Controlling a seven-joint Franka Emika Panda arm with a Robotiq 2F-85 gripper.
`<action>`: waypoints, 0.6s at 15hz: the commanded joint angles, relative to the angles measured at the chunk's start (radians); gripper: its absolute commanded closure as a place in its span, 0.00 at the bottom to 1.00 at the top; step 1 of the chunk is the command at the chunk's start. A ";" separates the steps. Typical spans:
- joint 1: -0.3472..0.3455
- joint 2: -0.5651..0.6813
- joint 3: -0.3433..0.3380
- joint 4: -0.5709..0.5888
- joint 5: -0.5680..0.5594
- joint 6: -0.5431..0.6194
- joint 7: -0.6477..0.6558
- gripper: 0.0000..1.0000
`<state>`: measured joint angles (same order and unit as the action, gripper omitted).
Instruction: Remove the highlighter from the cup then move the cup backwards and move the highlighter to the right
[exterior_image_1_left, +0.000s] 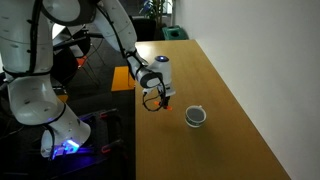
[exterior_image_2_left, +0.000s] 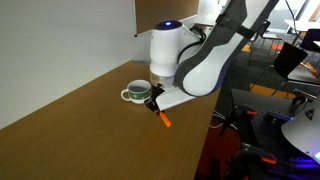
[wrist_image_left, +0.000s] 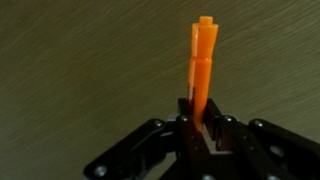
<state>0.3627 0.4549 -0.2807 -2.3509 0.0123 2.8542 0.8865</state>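
My gripper (wrist_image_left: 201, 118) is shut on the orange highlighter (wrist_image_left: 202, 60), which sticks out beyond the fingertips over bare wooden table. In an exterior view the gripper (exterior_image_2_left: 153, 102) holds the highlighter (exterior_image_2_left: 162, 119) slanted down, its tip well above the table, right beside the cup (exterior_image_2_left: 135, 93). The cup is small, white with a dark inside, and stands upright on the table. In an exterior view the gripper (exterior_image_1_left: 160, 100) is just to the side of the cup (exterior_image_1_left: 196, 116), near the table's edge. The cup is out of the wrist view.
The wooden table (exterior_image_1_left: 225, 90) has its long edge (exterior_image_2_left: 215, 110) near the gripper. A green object (exterior_image_1_left: 175, 34) lies at the table's far end. Robot base, cables and equipment stand beyond the edge (exterior_image_1_left: 50, 110).
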 joint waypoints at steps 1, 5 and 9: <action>-0.073 -0.064 0.009 -0.020 0.034 -0.069 0.037 0.95; -0.147 -0.086 0.005 -0.013 0.049 -0.104 0.045 0.95; -0.203 -0.117 0.007 -0.011 0.050 -0.120 0.056 0.95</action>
<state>0.1925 0.3926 -0.2812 -2.3507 0.0502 2.7811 0.9119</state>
